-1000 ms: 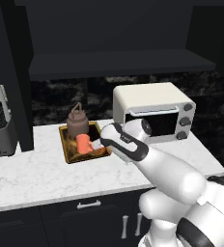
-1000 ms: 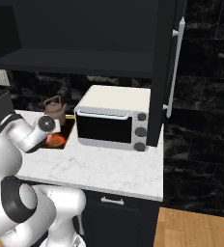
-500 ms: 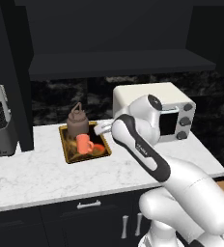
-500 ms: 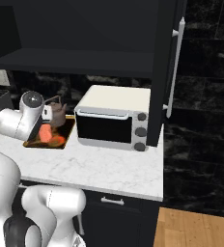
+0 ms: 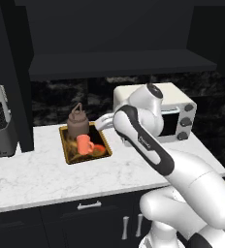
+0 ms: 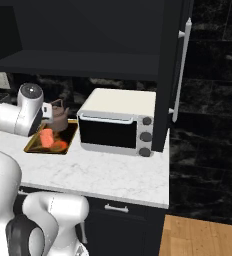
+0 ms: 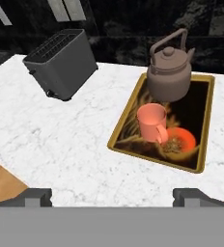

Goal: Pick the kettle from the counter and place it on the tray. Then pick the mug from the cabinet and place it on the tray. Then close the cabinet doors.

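The arm has swung up and back since a moment ago: its wrist, which was low over the tray, now rides higher in front of the toaster oven, and the mug and kettle sit uncovered. The tool hangs above the surface, its 2 dark tips spread wide apart at the bottom of the hand view, gripping nothing.

In that view the tray lies right of centre on the white marble. The brown kettle stands upright at its far end, in the upper right of the frame. The orange mug stands upright just nearer, mid-tray, handle toward the lower right, close beside the kettle. A dark toaster sits in the upper left, well apart from the tray.

In the left base view, tray, kettle and mug sit centre-left. In the right base view the cabinet gapes dark across the top, and 1 cabinet door with its silver bar handle stands open at the right.
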You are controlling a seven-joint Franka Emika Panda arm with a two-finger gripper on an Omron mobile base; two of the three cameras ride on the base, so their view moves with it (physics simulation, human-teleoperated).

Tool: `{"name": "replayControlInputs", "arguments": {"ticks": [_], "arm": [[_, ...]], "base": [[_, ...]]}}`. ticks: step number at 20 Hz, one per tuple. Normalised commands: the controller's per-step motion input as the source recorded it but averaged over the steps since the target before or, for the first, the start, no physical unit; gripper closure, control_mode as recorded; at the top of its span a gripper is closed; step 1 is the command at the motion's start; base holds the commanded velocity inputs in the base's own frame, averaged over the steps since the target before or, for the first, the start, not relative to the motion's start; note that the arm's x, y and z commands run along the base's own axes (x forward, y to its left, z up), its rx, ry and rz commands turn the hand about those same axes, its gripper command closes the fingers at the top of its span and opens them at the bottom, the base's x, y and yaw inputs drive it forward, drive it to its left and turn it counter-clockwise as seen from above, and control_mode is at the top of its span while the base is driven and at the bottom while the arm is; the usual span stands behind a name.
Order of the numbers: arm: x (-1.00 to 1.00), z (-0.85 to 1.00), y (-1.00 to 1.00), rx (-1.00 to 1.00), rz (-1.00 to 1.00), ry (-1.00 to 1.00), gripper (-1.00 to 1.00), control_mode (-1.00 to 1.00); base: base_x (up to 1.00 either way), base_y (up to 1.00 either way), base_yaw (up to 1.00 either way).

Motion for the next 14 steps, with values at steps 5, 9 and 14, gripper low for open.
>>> {"name": "replayControlInputs", "arguments": {"ticks": [5,9,14], "arm": [[-0.25,0.10,0.00,0.00,-0.11,0.00,-1.00,-1.00],[-0.36,0.17,0.00,0.00,-0.21,0.05,-1.00,-1.00],[-0.26,0.14,0.00,0.00,-0.12,0.03,-1.00,-1.00]], "base": [[0.00,0.00,0.00],[0.00,0.00,0.00],[0.00,0.00,0.00]]}}
